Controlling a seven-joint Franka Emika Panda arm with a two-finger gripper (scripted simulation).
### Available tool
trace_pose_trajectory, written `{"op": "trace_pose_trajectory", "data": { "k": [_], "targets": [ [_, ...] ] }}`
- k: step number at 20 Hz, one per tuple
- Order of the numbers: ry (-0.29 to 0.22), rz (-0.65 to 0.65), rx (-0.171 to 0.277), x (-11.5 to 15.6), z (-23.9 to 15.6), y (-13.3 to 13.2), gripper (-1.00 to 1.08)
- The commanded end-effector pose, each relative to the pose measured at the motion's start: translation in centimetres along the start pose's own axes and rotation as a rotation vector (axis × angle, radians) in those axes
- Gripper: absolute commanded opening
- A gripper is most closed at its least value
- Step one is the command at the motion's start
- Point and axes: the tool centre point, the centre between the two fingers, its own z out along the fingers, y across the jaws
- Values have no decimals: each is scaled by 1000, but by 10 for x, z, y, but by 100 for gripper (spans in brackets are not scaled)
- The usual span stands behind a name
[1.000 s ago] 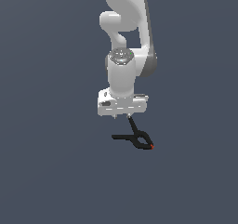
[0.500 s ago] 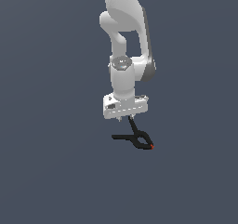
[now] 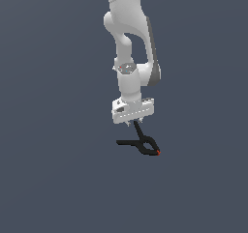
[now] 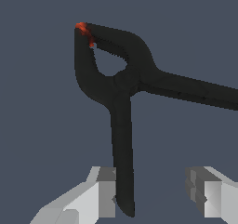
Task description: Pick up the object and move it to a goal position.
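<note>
The object, a small black spring clamp with a red tip, lies just below the white gripper in the exterior view. One thin handle points to the exterior view's left; the other runs up under the gripper. In the wrist view the clamp shows its looped jaw and red tip. That second handle reaches between the fingers of the gripper. It sits close against one finger, with a wide gap to the other finger. The gripper is open.
A plain dark grey-blue ground surrounds the clamp. The white arm rises straight above the gripper. No other objects are in view.
The gripper has come down a little and shifted slightly toward the exterior view's right, closer over the clamp. The clamp has not moved.
</note>
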Motion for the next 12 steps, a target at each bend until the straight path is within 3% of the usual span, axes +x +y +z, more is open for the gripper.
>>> {"op": "trace_pose_trajectory", "data": {
  "k": [1,12],
  "targets": [
    [22,-14,4,-7,5,-4,28],
    [74,-47,7,-25,15,-15,28]
  ]
}}
